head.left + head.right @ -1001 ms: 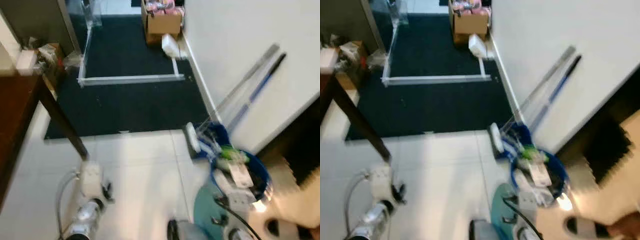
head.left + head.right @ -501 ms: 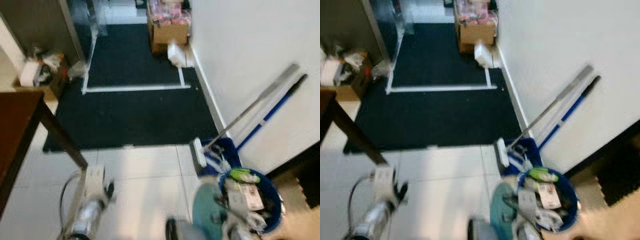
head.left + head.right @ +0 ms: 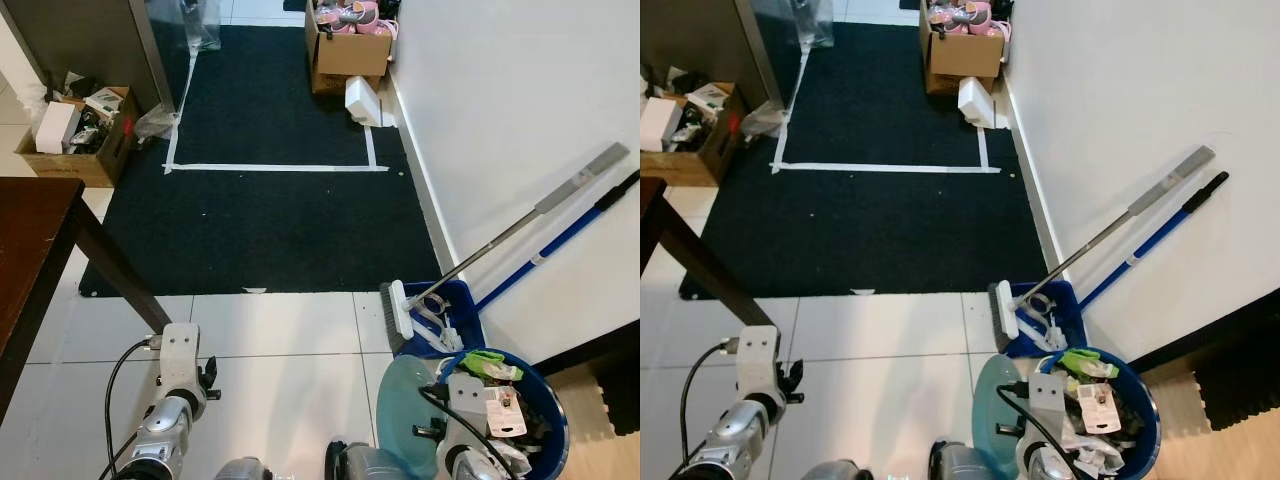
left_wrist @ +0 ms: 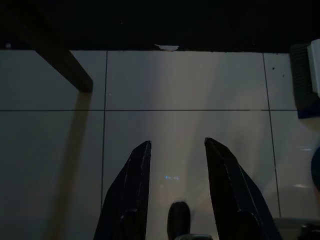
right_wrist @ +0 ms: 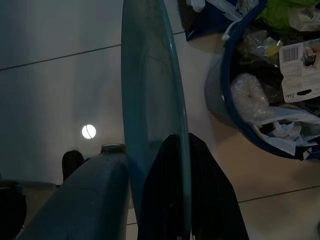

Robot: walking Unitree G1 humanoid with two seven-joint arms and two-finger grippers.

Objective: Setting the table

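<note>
Between the right tool's [image 5: 172,150] fingers, a teal plate [image 5: 150,90] stands edge-on.

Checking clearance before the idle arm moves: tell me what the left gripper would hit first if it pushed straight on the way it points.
Most likely the white tiled floor. The left gripper, fingers open with nothing between them, aims at bare tile; the dark table leg stands off to one side.

No words or numbers can be read. A white tag [image 5: 299,70] among the rubbish in the blue bin [image 5: 235,117] carries a barcode and small print, too small and blurred to make out.
</note>
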